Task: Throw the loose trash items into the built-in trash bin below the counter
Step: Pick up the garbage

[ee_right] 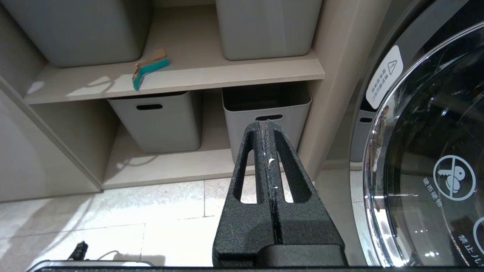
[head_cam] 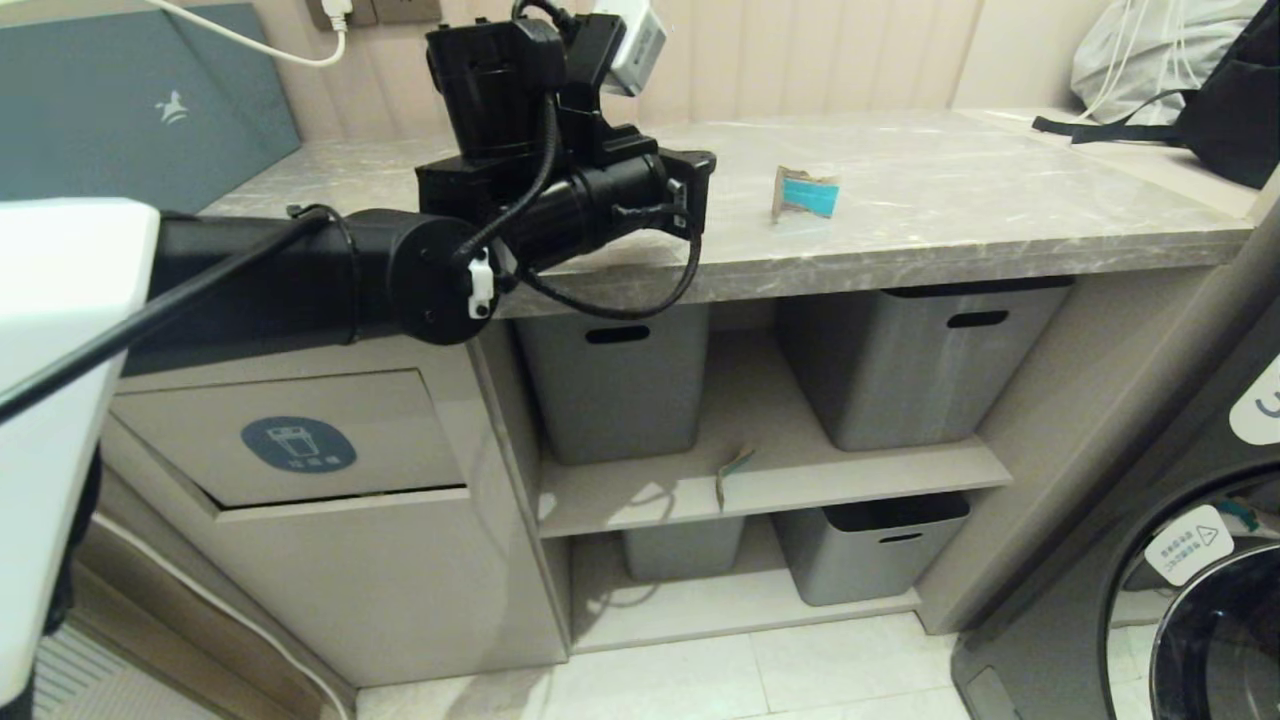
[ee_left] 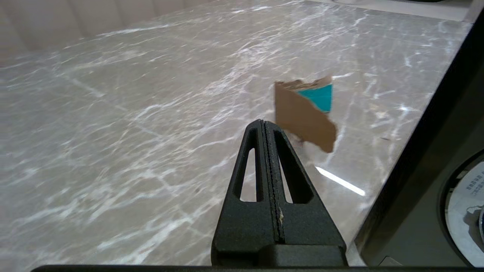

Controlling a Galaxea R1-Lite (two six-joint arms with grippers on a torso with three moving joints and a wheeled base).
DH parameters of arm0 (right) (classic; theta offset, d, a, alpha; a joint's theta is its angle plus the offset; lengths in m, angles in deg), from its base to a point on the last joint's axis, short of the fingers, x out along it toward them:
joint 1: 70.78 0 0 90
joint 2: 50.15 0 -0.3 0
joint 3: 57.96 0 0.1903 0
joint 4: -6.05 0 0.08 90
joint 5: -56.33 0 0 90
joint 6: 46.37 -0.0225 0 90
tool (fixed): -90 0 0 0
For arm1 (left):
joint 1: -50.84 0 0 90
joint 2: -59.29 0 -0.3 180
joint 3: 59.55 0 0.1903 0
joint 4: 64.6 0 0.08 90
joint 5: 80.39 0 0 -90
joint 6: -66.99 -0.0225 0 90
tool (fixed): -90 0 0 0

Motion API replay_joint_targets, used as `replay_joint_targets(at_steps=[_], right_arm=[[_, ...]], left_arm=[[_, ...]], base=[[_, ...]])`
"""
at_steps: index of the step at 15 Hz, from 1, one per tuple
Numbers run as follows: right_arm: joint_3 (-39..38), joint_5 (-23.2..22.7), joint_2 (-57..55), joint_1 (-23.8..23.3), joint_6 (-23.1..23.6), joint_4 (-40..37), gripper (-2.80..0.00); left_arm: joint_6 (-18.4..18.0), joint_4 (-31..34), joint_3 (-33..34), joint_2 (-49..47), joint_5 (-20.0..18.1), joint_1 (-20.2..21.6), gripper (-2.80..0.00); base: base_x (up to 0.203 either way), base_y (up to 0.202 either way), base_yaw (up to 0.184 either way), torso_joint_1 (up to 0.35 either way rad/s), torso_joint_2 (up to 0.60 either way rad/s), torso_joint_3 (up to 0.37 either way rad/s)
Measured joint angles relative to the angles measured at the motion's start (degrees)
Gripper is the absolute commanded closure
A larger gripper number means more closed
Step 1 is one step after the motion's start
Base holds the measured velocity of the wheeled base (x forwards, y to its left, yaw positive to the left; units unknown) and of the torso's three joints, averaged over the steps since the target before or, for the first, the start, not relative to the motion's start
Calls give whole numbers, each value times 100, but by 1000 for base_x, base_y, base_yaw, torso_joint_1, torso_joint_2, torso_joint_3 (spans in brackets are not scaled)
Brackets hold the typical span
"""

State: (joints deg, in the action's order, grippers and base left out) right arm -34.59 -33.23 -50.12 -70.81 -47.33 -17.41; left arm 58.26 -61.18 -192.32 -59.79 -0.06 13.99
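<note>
Reaching over the grey marble table (head_cam: 950,210), the left pincer (ee_left: 264,126) has its jaws pressed together and holds nothing. One cardboard scrap (ee_left: 304,113), brown with a turquoise face, stands on the table just beyond the tips, apart from them. A washing machine (head_cam: 1150,560) is at the right. The trash bin flap (head_cam: 290,435) with its blue bin sticker sits below the arm. Grey tubs (head_cam: 615,385) line the shelves; a second scrap (ee_right: 149,68) lies on the middle shelf (ee_right: 227,71). The right pincer (ee_right: 266,126), also closed and empty, points at the lower tubs.
</note>
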Motion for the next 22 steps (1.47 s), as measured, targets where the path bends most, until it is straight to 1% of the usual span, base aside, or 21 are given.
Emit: replay_joint_targets(at_steps=[2,3,5,7,9,11,13,16,19,21,22], right_arm=[[0,0,0,2,0,0,0],[0,0,0,0,2,2,0],[0,0,0,2,0,0,0],[0,0,0,2,0,0,0],[0,0,0,2,2,0,0],[0,0,0,2,0,0,0],[0,0,0,2,2,-1,0],[0,0,0,2,0,2,0],[0,0,0,2,0,0,0],[0,0,0,2,0,0,0],[0,0,0,2,0,0,0]], left_arm=[[8,5,172,66,5,135,0],[68,3,284,124,5,245,0],[310,6,589,326,16,503,0],[411,-12,1125,689,22,810,0],[430,-37,1944,1273,25,1197,0],[432,-45,3029,2078,23,1590,0],[443,-93,4325,3089,16,2000,0],[470,-535,6424,4540,14,2550,0],[466,-1011,8437,6118,11,2874,0],[452,-1125,9539,7154,20,2997,0],[452,-1106,9981,7700,27,3060,0]], base=[[0,0,0,0,0,0],[0,0,0,0,0,0],[0,0,0,0,0,0],[0,0,0,0,0,0],[0,0,0,0,0,0],[0,0,0,0,0,0],[0,0,0,0,0,0],[0,0,0,0,0,0],[0,0,0,0,0,0],[0,0,0,0,0,0],[0,0,0,0,0,0]])
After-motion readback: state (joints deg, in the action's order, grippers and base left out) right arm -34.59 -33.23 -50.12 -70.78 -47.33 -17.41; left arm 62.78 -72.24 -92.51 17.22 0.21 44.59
